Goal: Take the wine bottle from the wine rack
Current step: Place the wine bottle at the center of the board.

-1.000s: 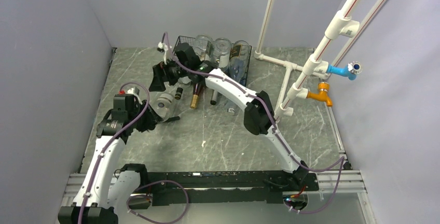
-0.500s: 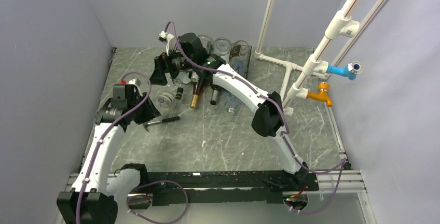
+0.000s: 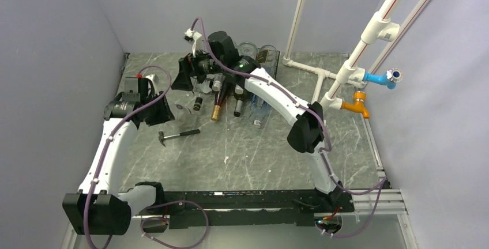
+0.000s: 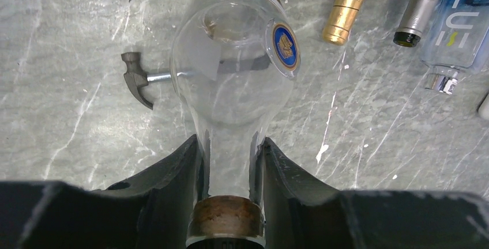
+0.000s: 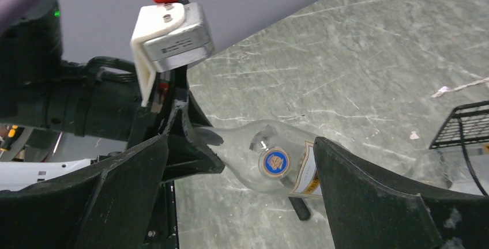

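Wine bottle [image 4: 230,70], neck inside left pincer [image 4: 230,148]

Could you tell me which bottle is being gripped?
The clear bottle with the blue medallion: the left gripper clamps its neck. The other bottles lie ungripped.

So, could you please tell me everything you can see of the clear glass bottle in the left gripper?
The clear bottle is colourless glass and looks empty, with a rounded shoulder narrowing to a slim neck. A round blue-and-gold medallion sits on the shoulder, a cream label edge beyond it, and a coppery band rings the neck end. The left gripper clamps the neck; the body slants down towards the table, the hammer showing through it.
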